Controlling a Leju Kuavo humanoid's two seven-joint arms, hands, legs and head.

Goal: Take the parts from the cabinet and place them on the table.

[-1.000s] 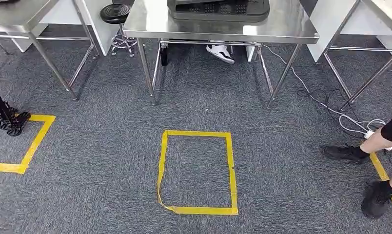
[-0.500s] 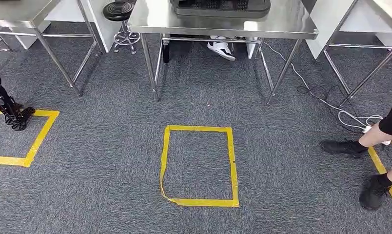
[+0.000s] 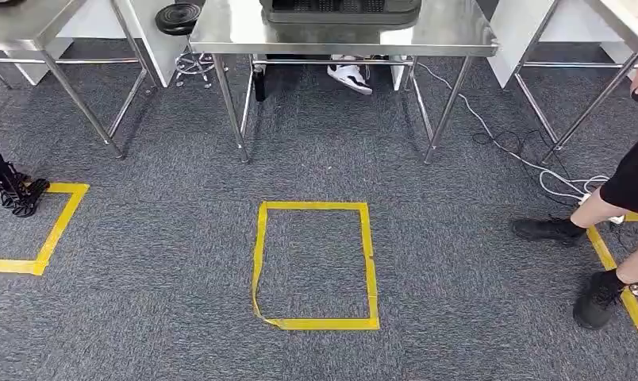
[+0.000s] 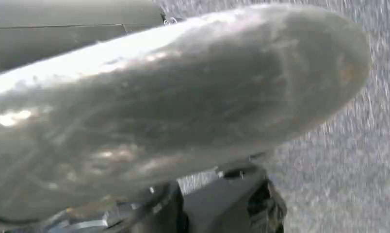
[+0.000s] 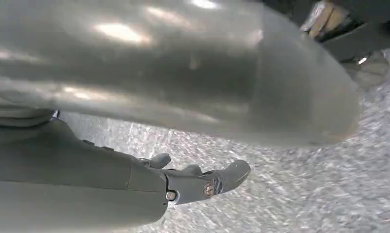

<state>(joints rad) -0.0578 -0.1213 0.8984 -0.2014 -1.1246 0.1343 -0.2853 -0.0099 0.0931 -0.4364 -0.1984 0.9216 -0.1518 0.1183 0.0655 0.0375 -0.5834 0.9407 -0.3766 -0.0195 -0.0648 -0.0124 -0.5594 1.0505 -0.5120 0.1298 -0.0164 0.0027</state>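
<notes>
Hanging right hand (image 5: 198,182): low over grey carpet (image 3: 157,238); fingers (image 5: 232,174) stretched out and apart, nothing in them, touching nothing.
Left hand (image 4: 173,107): blurred grey bulk close to the wrist camera; can't tell if fingers are apart or curled, or if anything is held.
Why held so: judging by the carpet under both hands, arms are down at the sides for walking, not reaching.
Floor mark: yellow tape square (image 3: 258,262) just ahead of the robot, likely the standing spot for the table.
Steel table (image 3: 459,36): beyond the square, dark tray (image 3: 340,9) on top, probably the drop-off place.
Parts: can't tell where they are; no cabinet to go by from here.
Step guess: transit, no part in the right hand.
Nearby: person's leg (image 3: 617,194) and black shoe (image 3: 547,229) at the right, near white cable (image 3: 538,171); white sneaker (image 3: 349,78) under the table; black stool (image 3: 178,17) beside it.
Risk: cable and feet near the walking path.
</notes>
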